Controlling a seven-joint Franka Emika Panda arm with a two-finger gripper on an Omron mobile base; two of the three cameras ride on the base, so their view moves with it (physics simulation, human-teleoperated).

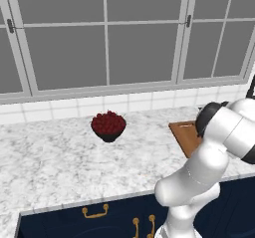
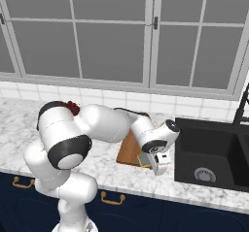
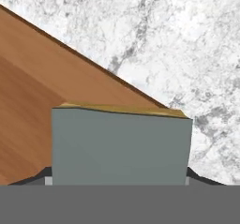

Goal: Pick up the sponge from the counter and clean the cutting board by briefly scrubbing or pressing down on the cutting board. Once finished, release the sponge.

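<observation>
The grey-green sponge (image 3: 121,145), with its yellow layer along the top edge, sits between my dark fingertips (image 3: 196,175) in the hand view. My gripper (image 2: 153,164) is shut on the sponge (image 2: 145,161). It hangs low at the near right corner of the brown cutting board (image 2: 128,151), which lies on the marble counter (image 2: 116,175). Under the sponge, the cutting board (image 3: 42,87) runs diagonally, with the counter (image 3: 178,45) beyond its edge. I cannot tell whether the sponge touches the wood. My arm hides most of the cutting board (image 1: 184,132) in the left base view.
A black sink basin (image 2: 209,153) lies just right of the gripper, with a dark faucet (image 2: 241,107) behind it. A dark bowl of red fruit (image 1: 108,125) stands left of the board. Tiled wall and windows close off the back; navy cabinets (image 1: 99,217) run below.
</observation>
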